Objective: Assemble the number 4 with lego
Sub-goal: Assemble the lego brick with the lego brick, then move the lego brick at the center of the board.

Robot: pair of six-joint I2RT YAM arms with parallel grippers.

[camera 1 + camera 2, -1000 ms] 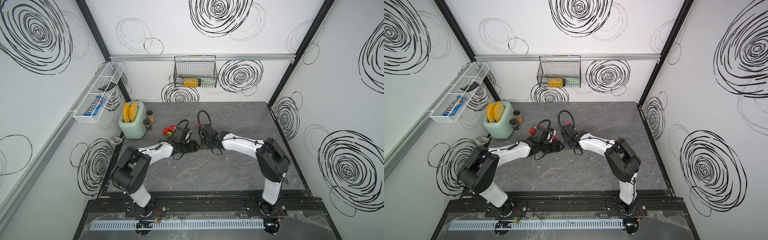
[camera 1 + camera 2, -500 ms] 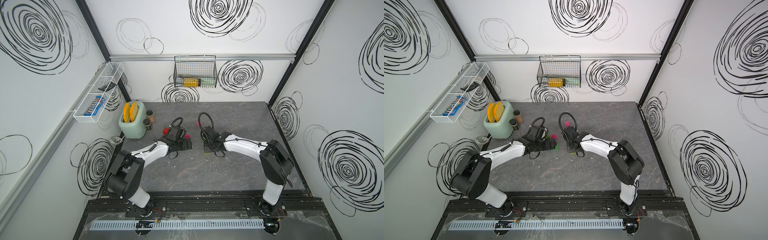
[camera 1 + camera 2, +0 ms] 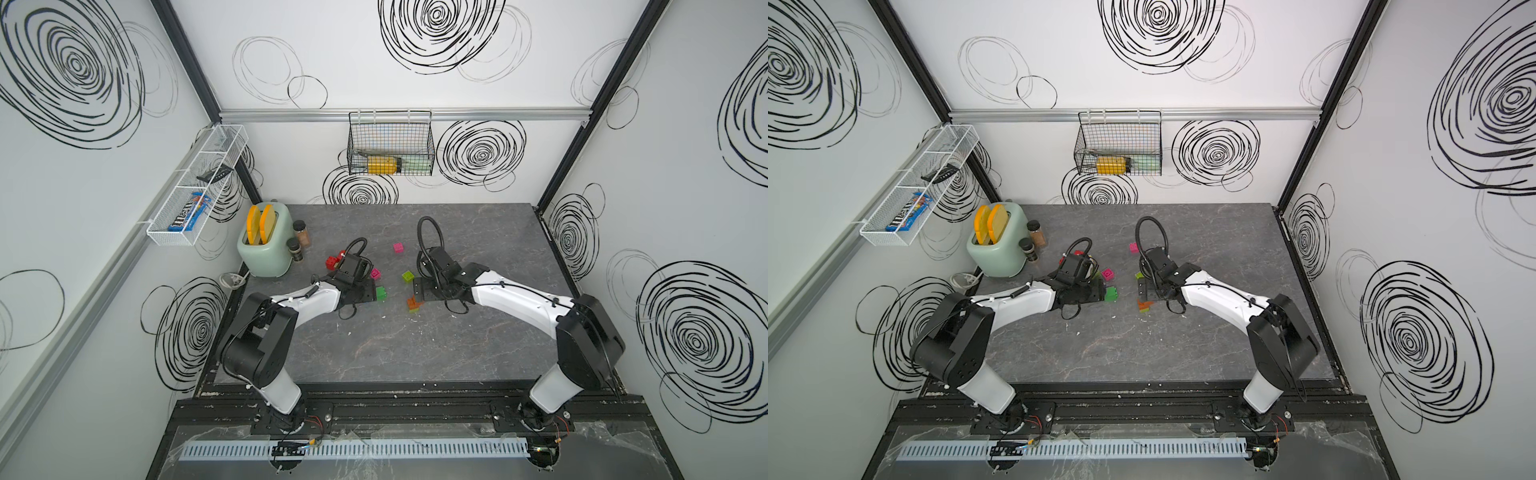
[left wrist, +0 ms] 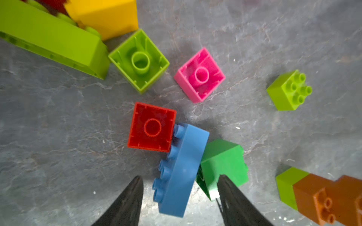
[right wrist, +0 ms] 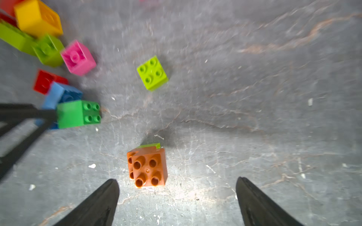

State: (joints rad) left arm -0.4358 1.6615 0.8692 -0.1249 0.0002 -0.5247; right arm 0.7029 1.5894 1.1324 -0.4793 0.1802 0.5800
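The lego lies scattered on the grey table (image 3: 415,340). In the left wrist view, my left gripper (image 4: 179,177) is open astride a tilted blue oblong brick (image 4: 182,170) and a green brick (image 4: 223,158). One finger touches the green brick, and a gap remains beside the blue one. A red brick (image 4: 151,127), a pink brick (image 4: 199,75) and a lime brick (image 4: 139,61) lie upside down beyond. My right gripper (image 5: 177,179) is wide open with nothing between its fingers, just short of an orange brick (image 5: 147,168) stacked on a lime one. A lone lime brick (image 5: 152,73) lies further off.
A mint toaster (image 3: 266,245) and two spice jars (image 3: 301,235) stand at the table's back left. A wire basket (image 3: 390,143) hangs on the back wall and a white wire shelf (image 3: 195,187) on the left wall. Another pink brick (image 3: 399,248) sits behind the grippers.
The two grippers, close together a second ago, have drawn apart. The right one has opened wide and left the orange stack on the table. The left one now straddles the blue and green bricks.
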